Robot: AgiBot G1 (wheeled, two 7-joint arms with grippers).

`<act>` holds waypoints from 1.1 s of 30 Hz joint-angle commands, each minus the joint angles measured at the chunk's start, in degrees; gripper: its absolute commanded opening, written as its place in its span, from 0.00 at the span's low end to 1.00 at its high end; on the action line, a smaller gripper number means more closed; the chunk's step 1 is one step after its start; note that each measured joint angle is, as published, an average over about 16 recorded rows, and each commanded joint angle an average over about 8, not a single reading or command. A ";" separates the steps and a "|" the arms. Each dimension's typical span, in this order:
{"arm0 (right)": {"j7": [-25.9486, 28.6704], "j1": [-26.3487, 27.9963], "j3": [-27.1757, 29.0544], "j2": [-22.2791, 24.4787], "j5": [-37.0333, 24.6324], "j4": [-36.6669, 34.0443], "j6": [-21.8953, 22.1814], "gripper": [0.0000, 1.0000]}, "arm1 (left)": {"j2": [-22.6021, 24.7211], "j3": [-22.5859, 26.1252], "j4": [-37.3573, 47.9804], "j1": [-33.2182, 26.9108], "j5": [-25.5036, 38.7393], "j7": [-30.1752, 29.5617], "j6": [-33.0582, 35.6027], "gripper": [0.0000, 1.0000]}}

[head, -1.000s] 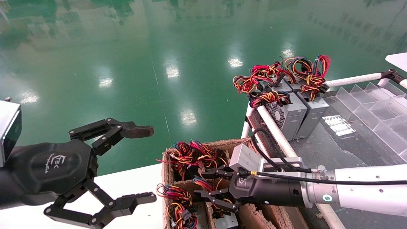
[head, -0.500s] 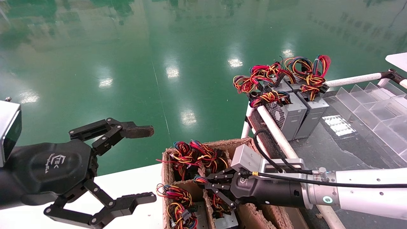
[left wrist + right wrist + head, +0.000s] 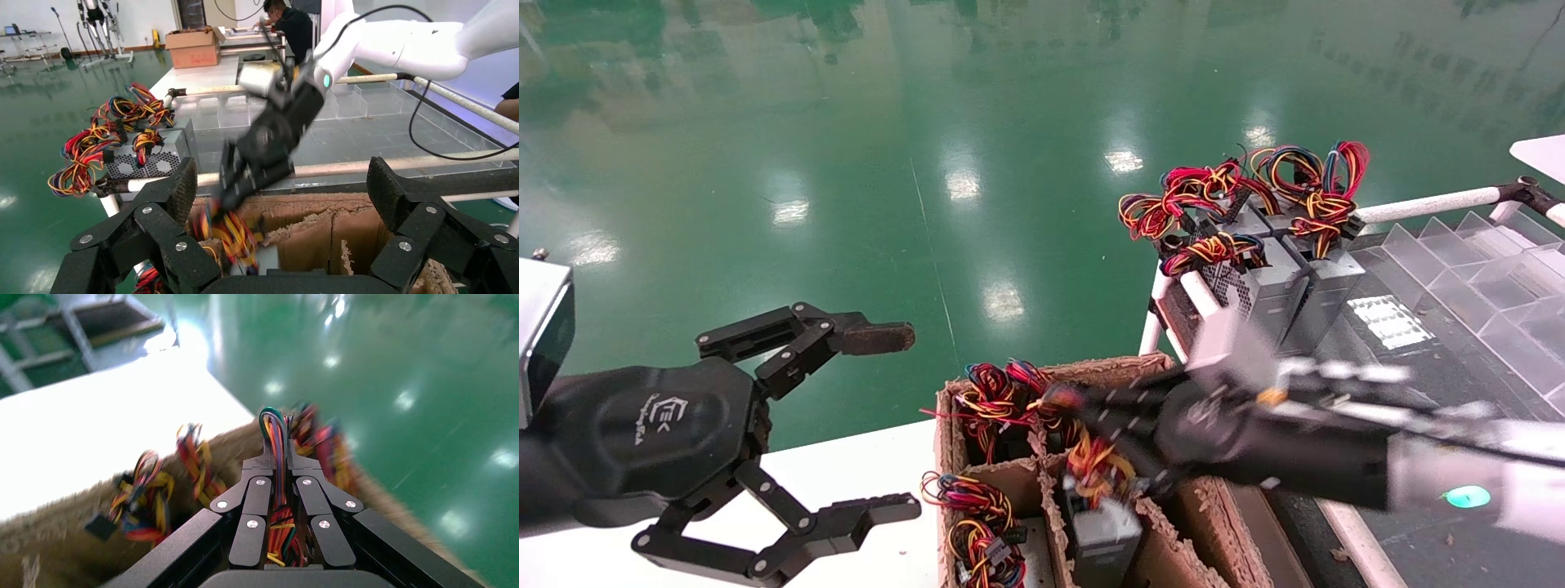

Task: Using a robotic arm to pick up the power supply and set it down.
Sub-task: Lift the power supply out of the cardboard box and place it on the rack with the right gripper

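- Left gripper [image 3: 878, 420]: I am seeing it parked high on my left over the white tabletop [image 3: 862, 469], fingers spread wide and holding nothing, the upper fingertip brown and worn.
- Robotic arm [image 3: 1062, 408]: I am watching my right gripper reaching in from the right over the cardboard box [image 3: 948, 408], motion-blurred in the head view. The right wrist view is showing its fingers [image 3: 257, 496] pinched together on a wire bundle [image 3: 276, 441] running up between them.
- Power supply [image 3: 1103, 535]: I am seeing this small grey metal box hanging tilted by its yellow, orange and red wires below the closed gripper, partly raised out of a middle compartment of the box.
- Other wire bundles [image 3: 964, 498]: they are lying in the neighbouring compartments, nearer the left wall of the box.
- Grey power supplies [image 3: 1279, 290]: several are standing together farther off on the dark shelf [image 3: 1344, 367] on my right, wires looped on top, beside clear plastic dividers [image 3: 1483, 269].
- Green floor [image 3: 887, 163]: it is stretching out beyond everything.
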 commanded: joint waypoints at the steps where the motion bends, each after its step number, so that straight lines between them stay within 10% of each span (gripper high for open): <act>1: -0.18 -0.63 1.71 1.30 2.16 0.80 0.53 0.00 | 0.00 0.00 0.00 0.00 0.00 0.00 0.00 1.00; 17: -6.21 -1.51 17.18 11.63 20.09 -1.80 -3.51 0.00 | 0.00 0.01 0.00 0.00 0.00 0.00 0.00 1.00; 33: -14.79 -4.15 21.16 18.33 14.53 -11.69 1.62 0.00 | 0.00 0.01 0.00 0.00 -0.01 0.01 0.00 1.00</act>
